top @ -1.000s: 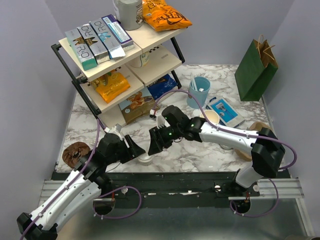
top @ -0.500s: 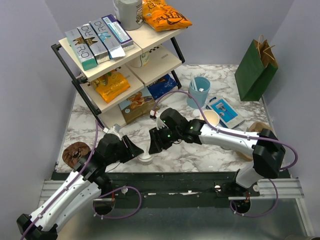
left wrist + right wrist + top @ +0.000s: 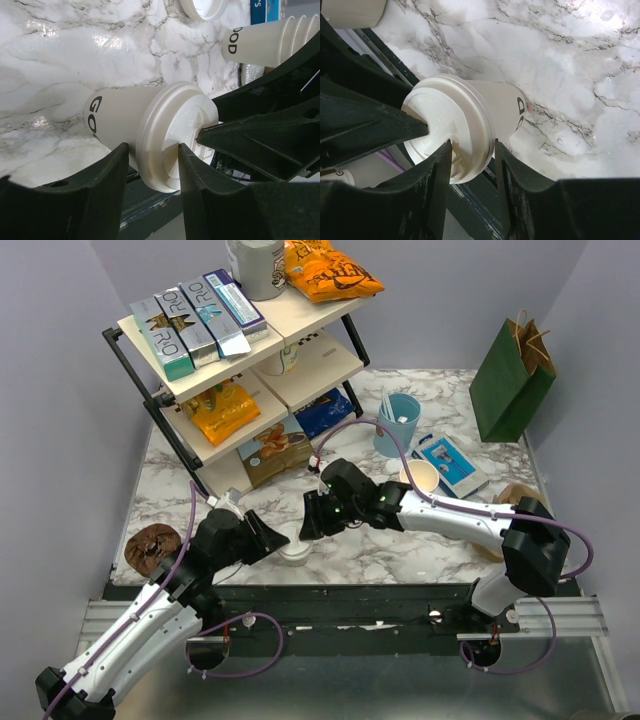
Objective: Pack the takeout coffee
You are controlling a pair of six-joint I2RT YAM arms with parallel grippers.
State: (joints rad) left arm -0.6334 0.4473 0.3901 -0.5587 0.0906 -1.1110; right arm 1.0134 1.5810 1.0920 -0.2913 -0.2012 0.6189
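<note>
The takeout coffee [image 3: 296, 553], a cream paper cup with a white lid, stands on the marble table by its front edge. My left gripper [image 3: 280, 540] reaches it from the left and my right gripper [image 3: 308, 530] from the upper right. In the left wrist view the left gripper [image 3: 152, 150] pinches the lid's rim [image 3: 165, 135], with one finger on the lid top and one against the cup wall [image 3: 120, 120]. In the right wrist view the right gripper [image 3: 472, 147] pinches the opposite rim of the lid [image 3: 450, 125] the same way, beside the cup wall [image 3: 500, 110].
A stack of lidless cream cups [image 3: 420, 477] and a blue box [image 3: 450, 462] lie right of centre. A light blue cup with white sticks [image 3: 400, 420] stands behind them. A green paper bag [image 3: 512, 380] is at the far right and a shelf rack [image 3: 230, 350] at the far left.
My right gripper has moved down onto the lid. My left gripper has shifted slightly right, staying at the cup.
</note>
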